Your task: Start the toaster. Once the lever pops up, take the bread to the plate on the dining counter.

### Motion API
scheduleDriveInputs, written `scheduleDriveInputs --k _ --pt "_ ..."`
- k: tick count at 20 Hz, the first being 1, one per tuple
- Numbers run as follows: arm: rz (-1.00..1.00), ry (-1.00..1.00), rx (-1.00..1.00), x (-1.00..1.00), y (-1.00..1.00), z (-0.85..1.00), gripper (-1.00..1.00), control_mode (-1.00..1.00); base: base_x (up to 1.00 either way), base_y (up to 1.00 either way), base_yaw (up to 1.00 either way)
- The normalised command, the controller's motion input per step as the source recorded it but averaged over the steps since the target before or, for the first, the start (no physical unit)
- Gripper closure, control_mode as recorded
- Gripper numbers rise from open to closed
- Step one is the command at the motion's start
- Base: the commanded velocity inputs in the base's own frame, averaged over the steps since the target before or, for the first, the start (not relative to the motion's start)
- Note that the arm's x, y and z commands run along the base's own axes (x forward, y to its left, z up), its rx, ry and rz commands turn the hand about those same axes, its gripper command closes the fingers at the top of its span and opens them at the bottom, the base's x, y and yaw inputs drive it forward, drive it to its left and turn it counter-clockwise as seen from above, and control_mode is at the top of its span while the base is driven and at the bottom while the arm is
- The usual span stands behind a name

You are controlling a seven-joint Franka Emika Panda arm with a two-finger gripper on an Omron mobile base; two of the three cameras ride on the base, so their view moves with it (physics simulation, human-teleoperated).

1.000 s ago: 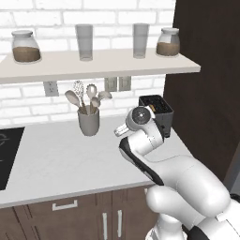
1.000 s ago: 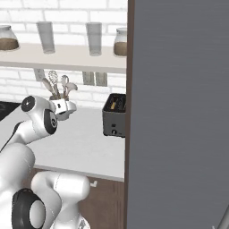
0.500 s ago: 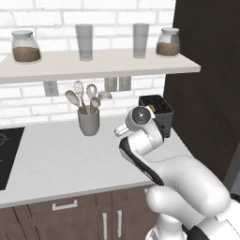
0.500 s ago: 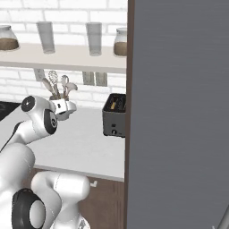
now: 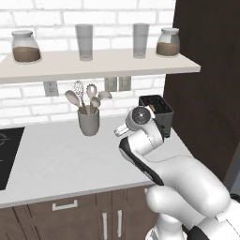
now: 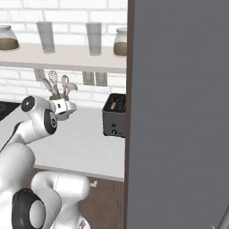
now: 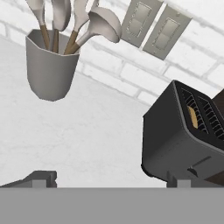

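The black toaster point(image 5: 156, 110) point(image 6: 113, 120) stands on the white counter against the brick wall, beside a tall dark cabinet. In the hand view the toaster point(image 7: 183, 136) is at the lower right, and the tan bread point(image 7: 191, 116) sits down in one of its slots. My gripper point(image 7: 108, 180) hovers above the counter to the left of the toaster, apart from it. Its fingertips point(image 7: 40, 178) stand wide apart with nothing between them, so it is open. From the right base view the gripper point(image 6: 67, 108) hangs in front of the utensil cup, left of the toaster. The plate and the dining counter are out of view.
A grey utensil cup point(image 5: 88, 123) point(image 7: 48, 65) with spoons stands left of the toaster. A shelf point(image 5: 93, 63) above carries jars and glasses. The dark cabinet point(image 5: 206, 93) point(image 6: 179, 112) walls off the right side. A black cooktop point(image 5: 5, 154) lies at far left. Wall outlets point(image 7: 153, 28) sit behind.
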Motion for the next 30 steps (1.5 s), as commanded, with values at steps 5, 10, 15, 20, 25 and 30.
scheduleDriveInputs --k 5,10,15,20,25,30 --pt "0.0 0.0 0.0 0.0 0.0 0.0 -1.0 -1.0 0.0 0.0 0.0" --pt "0.0 0.0 0.0 0.0 0.0 0.0 -1.0 -1.0 0.0 0.0 0.0" --pt "0.0 0.0 0.0 0.0 0.0 0.0 -1.0 -1.0 0.0 0.0 0.0" --pt "0.0 0.0 0.0 0.0 0.0 0.0 -1.0 -1.0 0.0 0.0 0.0" --pt "0.0 0.0 0.0 0.0 0.0 0.0 -1.0 -1.0 0.0 0.0 0.0" --pt "0.0 0.0 0.0 0.0 0.0 0.0 -1.0 -1.0 0.0 0.0 0.0"
